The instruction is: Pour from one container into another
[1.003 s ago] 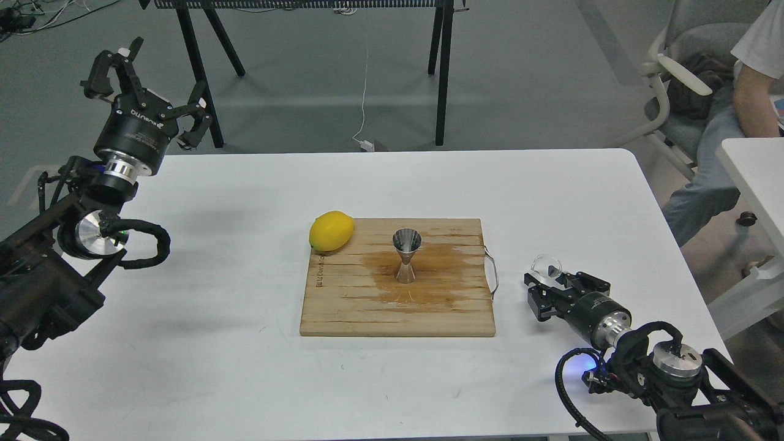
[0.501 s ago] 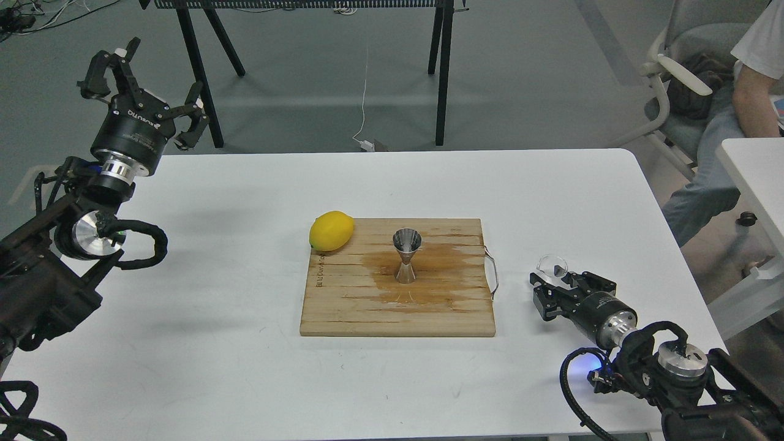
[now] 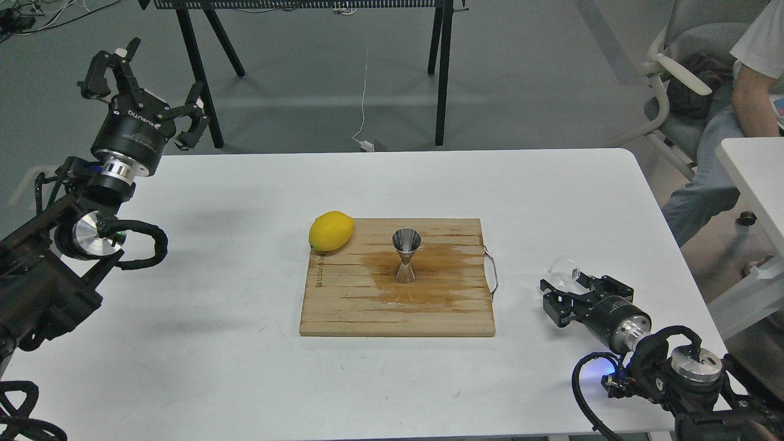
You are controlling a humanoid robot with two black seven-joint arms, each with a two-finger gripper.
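The steel jigger point(image 3: 406, 256) stands upright in the middle of a wooden cutting board point(image 3: 343, 306), inside a wet brown stain. The small clear glass cup point(image 3: 563, 268) is off the board to the right, low over the white table, tilted on its side at the tip of my right gripper point(image 3: 567, 283), which is shut on it. My left gripper point(image 3: 147, 86) is open and holds nothing; it is raised at the far left, beyond the table's back left corner.
A yellow lemon point(image 3: 331, 231) rests on the board's back left corner. A wire handle point(image 3: 492, 272) sticks out of the board's right edge. A seated person point(image 3: 729, 153) and a second table point(image 3: 756, 177) are at the right.
My right gripper has drawn back to the right and slightly toward me, away from the board, carrying the glass cup along. The left arm has hardly moved.
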